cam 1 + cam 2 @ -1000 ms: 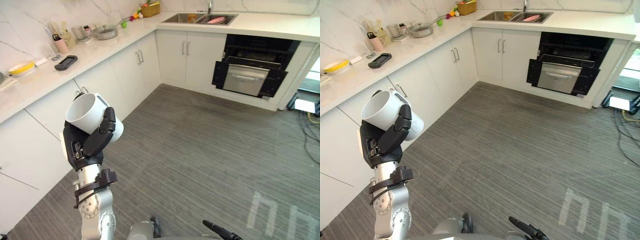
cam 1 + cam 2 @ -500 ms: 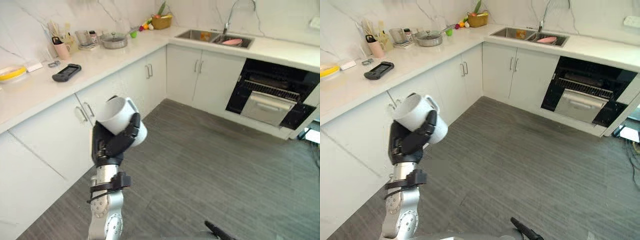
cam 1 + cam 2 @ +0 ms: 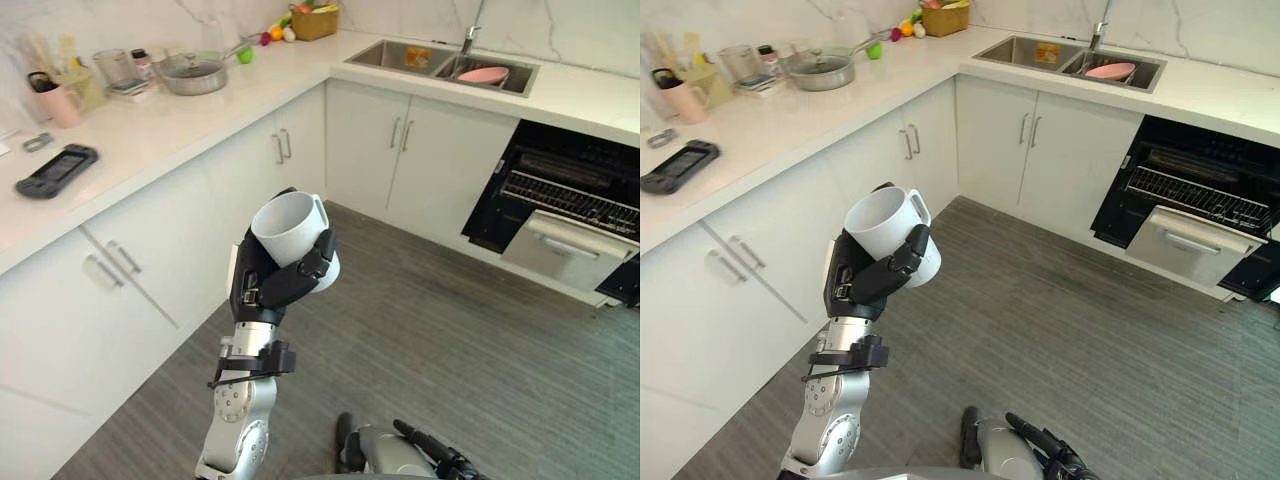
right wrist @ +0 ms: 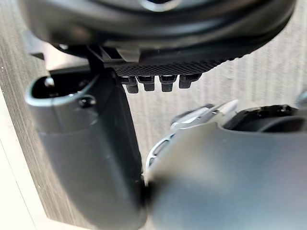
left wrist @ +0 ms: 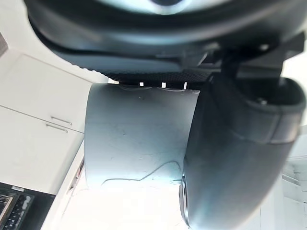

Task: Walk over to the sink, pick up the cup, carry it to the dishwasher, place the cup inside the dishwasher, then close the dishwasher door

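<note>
Above floor (image 3: 450, 330), left robot hand (image 3: 268, 287) grips one cup (image 3: 288, 228).

White marble counter (image 3: 140, 125), L-shaped, runs along left wall & round the corner, over white cabinets. On it, near to far: black handheld device (image 3: 55, 170), small metal bit (image 3: 37, 142), pink mug (image 3: 62, 100) w/ utensils, glass jar (image 3: 115, 66), lidded pan (image 3: 193, 73), green fruit (image 3: 246, 54), basket (image 3: 313, 20) at the corner. Sink (image 3: 375, 55) set in far run; pink bowl (image 3: 484, 74) in its right basin. Grey striped floor (image 3: 500, 370) below.
</note>
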Motion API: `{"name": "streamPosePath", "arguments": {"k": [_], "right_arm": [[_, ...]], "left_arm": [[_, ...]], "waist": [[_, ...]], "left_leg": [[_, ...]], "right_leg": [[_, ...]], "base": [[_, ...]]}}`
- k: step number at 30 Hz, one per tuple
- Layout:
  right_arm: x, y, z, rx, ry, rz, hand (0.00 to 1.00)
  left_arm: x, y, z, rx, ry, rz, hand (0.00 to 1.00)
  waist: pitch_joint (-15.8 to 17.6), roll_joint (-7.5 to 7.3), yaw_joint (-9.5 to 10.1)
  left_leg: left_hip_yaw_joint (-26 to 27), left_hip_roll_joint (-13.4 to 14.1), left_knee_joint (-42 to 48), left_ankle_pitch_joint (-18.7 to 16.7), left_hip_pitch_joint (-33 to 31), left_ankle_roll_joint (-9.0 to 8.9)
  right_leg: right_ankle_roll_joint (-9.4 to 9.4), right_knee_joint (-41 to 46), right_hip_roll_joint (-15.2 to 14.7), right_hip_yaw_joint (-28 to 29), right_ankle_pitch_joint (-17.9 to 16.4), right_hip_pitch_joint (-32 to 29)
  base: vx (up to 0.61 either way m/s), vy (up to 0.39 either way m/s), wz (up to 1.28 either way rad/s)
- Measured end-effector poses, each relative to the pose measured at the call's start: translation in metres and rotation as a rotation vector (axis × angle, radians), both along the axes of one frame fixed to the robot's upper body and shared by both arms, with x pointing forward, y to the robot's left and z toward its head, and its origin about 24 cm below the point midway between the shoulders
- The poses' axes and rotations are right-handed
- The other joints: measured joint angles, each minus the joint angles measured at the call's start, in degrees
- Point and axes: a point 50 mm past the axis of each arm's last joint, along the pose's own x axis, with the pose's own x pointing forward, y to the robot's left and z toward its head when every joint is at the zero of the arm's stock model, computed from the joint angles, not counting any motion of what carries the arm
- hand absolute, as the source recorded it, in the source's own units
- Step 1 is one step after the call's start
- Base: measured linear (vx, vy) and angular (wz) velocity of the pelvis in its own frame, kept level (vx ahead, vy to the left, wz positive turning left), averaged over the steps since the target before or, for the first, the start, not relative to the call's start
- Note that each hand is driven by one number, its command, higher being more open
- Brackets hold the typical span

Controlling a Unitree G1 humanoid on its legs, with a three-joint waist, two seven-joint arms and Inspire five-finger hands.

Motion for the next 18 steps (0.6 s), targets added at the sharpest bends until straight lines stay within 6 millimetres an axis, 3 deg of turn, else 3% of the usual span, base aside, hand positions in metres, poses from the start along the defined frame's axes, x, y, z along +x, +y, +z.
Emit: {"name": "streamPosePath", "arguments": {"k": [1, 3, 5, 6, 8, 9, 10, 11, 12, 13, 14, 15, 16, 18], "right_arm": [[0.000, -0.001, 0.002, -0.030, -0.013, 0.007, 1.00], [0.002, 0.000, 0.003, -0.062, -0.022, 0.008, 1.00], [0.004, 0.000, 0.004, -0.095, -0.044, -0.003, 1.00], [0.011, 0.002, 0.006, -0.103, -0.078, -0.012, 1.00], [0.032, 0.004, 0.011, -0.100, -0.151, -0.004, 1.00], [0.047, 0.006, 0.016, -0.105, -0.209, 0.028, 1.00], [0.053, 0.007, 0.018, -0.103, -0.237, 0.040, 1.00], [0.059, 0.008, 0.021, -0.100, -0.270, 0.057, 1.00], [0.060, 0.010, 0.022, -0.104, -0.290, 0.066, 1.00], [0.051, 0.007, 0.018, -0.115, -0.300, 0.041, 1.00], [0.045, 0.007, 0.013, -0.110, -0.295, 0.006, 1.00], [0.031, -0.001, 0.009, -0.127, -0.316, -0.068, 1.00], [0.023, -0.008, 0.008, -0.153, -0.329, -0.108, 1.00], [0.005, -0.036, 0.021, -0.306, -0.430, -0.194, 1.00]], "left_arm": [[-0.003, -0.001, 0.003, -0.011, -0.014, -0.009, 0.00], [-0.008, -0.002, 0.004, -0.010, -0.024, -0.030, 0.00], [-0.010, -0.002, 0.002, 0.001, -0.024, -0.048, 0.00], [-0.010, -0.001, 0.003, 0.001, -0.032, -0.050, 0.00], [-0.011, 0.000, 0.005, -0.011, -0.041, -0.052, 0.00], [-0.011, 0.000, 0.005, -0.008, -0.044, -0.055, 0.00], [-0.011, -0.001, 0.005, -0.007, -0.044, -0.061, 0.00], [-0.011, -0.004, 0.005, -0.001, -0.040, -0.080, 0.00], [-0.012, -0.006, 0.004, 0.007, -0.039, -0.092, 0.00], [-0.011, -0.006, 0.003, 0.016, -0.042, -0.102, 0.00], [-0.010, -0.003, 0.001, 0.031, -0.045, -0.099, 0.00], [-0.004, 0.001, -0.002, 0.050, -0.038, -0.094, 0.00], [-0.001, 0.003, -0.004, 0.053, -0.032, -0.088, 0.00], [0.001, 0.015, -0.009, 0.031, -0.012, -0.052, 0.00]], "waist": [[0.19, 0.29, 0.48], [0.38, 0.16, 1.43], [-0.10, -0.55, 3.24], [-0.36, -0.51, 3.90], [-0.57, -0.81, 3.95], [-0.75, -1.13, 3.63], [-0.81, -1.23, 3.41], [-0.90, -1.48, 3.58], [-1.25, -1.52, 3.45], [-2.42, -0.98, 3.51], [-2.94, -1.68, 3.53], [-3.09, -3.12, 2.94], [-3.01, -3.25, 2.20], [-2.94, -3.35, 0.12]], "left_leg": [[-0.75, 2.60, 12.61, 0.97, -6.81, 0.33], [-1.67, 3.39, 21.08, -1.27, -15.91, 2.58], [-0.79, 1.91, 17.02, -5.23, -21.62, 3.59], [-0.13, 0.57, 8.91, -7.99, -23.53, 3.23], [0.17, -3.79, -10.28, -8.83, -23.50, 2.59], [-1.55, -8.31, -24.24, -6.93, -23.17, 2.68], [-2.57, -10.47, -30.11, -4.75, -23.11, 2.92], [-5.02, -14.40, -37.77, 2.66, -22.85, 4.09], [-5.21, -17.18, -43.13, 8.92, -22.44, 6.21], [-4.55, -18.74, -46.97, 14.92, -22.23, 9.53], [-4.09, -18.89, -47.10, 16.03, -21.61, 12.55], [-4.24, -19.85, -47.83, 14.42, -19.02, 13.79], [-4.94, -19.96, -47.80, 13.80, -18.04, 13.70], [-5.23, -20.52, -46.82, 8.70, -12.15, 12.56]], "right_leg": [[-1.11, -0.84, 2.16, 1.18, -0.72, 2.36], [-1.70, -5.62, 4.65, 3.49, -1.18, 8.11], [-1.39, -11.05, 5.77, 7.33, -0.97, 13.31], [-1.28, -13.19, 5.98, 9.79, -0.74, 16.08], [-0.94, -14.50, 5.37, 13.80, -0.90, 18.86], [-0.15, -14.86, 4.51, 16.67, -1.34, 19.78], [0.31, -15.11, 4.25, 17.91, -1.61, 20.30], [0.74, -15.67, 4.01, 20.82, -1.85, 21.73], [1.82, -15.72, 4.25, 23.56, -2.47, 23.05], [2.94, -15.12, 5.46, 25.67, -3.24, 23.95], [3.50, -13.89, 5.33, 26.46, -4.15, 24.30], [6.53, -7.79, 4.94, 26.43, -5.96, 23.07], [8.52, -2.17, 4.21, 25.85, -7.42, 21.37], [9.53, 22.70, -3.05, 19.47, -9.27, 15.92]], "base": [[0.48, -0.153, -0.49], [0.43, -0.148, -0.58], [0.58, -0.197, -0.87], [0.59, -0.158, -0.96], [0.51, -0.073, -0.98], [0.41, -0.004, -0.72], [0.52, 0.035, -0.90], [0.55, 0.075, -0.87], [0.68, 0.099, -0.96], [0.59, 0.086, -0.72], [0.70, 0.023, -0.32], [0.47, -0.010, -0.03], [0.54, -0.039, 0.02], [0.51, -0.003, -0.13]]}}
